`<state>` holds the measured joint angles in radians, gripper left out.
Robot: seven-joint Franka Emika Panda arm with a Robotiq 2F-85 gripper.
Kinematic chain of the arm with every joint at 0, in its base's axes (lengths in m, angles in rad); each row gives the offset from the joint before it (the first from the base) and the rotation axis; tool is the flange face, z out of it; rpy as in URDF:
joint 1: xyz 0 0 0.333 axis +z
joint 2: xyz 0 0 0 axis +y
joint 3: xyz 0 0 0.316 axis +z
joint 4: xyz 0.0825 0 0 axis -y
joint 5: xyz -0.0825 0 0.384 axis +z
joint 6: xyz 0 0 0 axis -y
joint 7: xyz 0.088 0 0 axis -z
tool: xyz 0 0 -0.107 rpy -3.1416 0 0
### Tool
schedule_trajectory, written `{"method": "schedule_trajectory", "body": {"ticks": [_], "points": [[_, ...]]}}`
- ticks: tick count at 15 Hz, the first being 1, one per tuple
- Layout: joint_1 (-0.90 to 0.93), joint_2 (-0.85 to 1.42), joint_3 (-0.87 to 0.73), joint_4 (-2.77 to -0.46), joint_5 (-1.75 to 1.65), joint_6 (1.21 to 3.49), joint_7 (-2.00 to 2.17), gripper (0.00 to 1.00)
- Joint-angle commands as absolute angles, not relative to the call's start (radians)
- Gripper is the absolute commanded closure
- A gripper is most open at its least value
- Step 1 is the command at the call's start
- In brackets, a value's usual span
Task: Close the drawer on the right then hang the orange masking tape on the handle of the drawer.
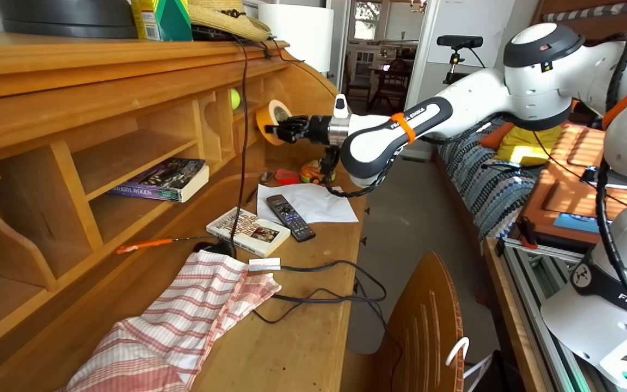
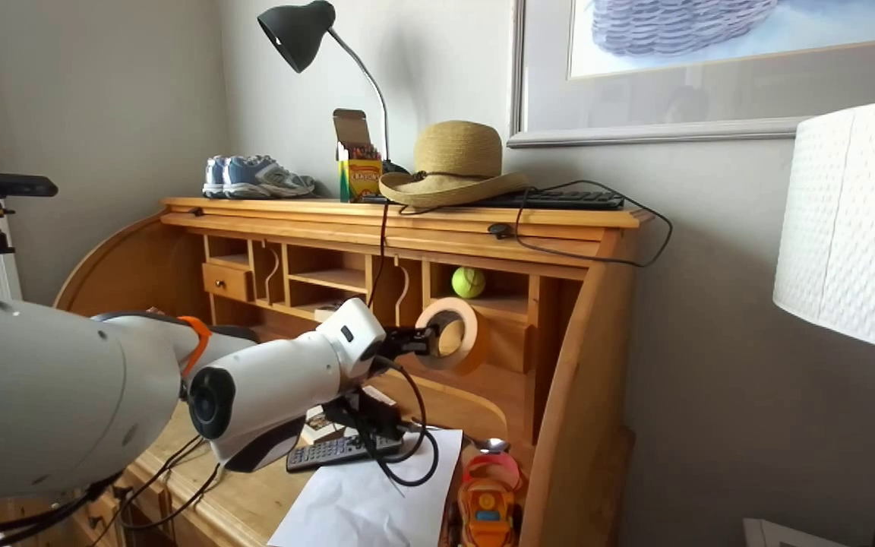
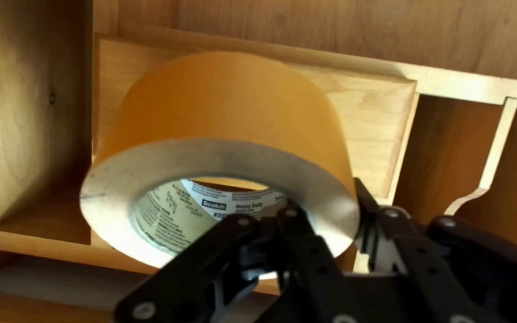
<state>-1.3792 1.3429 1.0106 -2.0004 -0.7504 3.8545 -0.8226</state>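
My gripper (image 3: pixel 326 199) is clamped across the side wall of the orange masking tape (image 3: pixel 222 98), half inside its hole. I judge the tape light, stiff, perhaps slippery outside; this side wall seems the right hold. Behind it I see the drawer (image 3: pixel 370 130); its handle is hidden.

Straw hat (image 2: pixel 459 152), sneakers (image 2: pixel 251 178) and desk (image 2: pixel 585 425) show a home.
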Motion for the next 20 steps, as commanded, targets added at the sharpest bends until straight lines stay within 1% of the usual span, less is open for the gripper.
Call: {"method": "schedule_trajectory", "body": {"ticks": [1, 4, 10, 12, 15, 16, 17, 18, 19, 20], "points": [[-1.226, 1.199, 0.852, -1.900, -0.794, 3.938, -0.598, 0.93], [-1.077, 1.111, 0.695, -1.832, -0.787, 3.978, -0.435, 0.93], [-0.764, 0.999, 0.315, -1.740, -0.761, 4.039, -0.142, 0.93], [-0.683, 0.984, 0.210, -1.724, -0.759, 4.056, -0.076, 0.93], [-0.595, 0.978, 0.096, -1.712, -0.763, 4.063, -0.003, 0.93], [-0.573, 0.979, 0.068, -1.706, -0.766, 4.065, 0.017, 0.71], [-0.555, 0.980, 0.043, -1.703, -0.769, 4.064, 0.036, 0.46], [-0.539, 0.984, 0.023, -1.698, -0.769, 4.064, 0.052, 0.45], [-0.524, 0.983, 0.004, -1.695, -0.768, 4.065, 0.064, 0.42], [-0.510, 0.982, -0.012, -1.692, -0.767, 4.067, 0.074, 0.33]]}}
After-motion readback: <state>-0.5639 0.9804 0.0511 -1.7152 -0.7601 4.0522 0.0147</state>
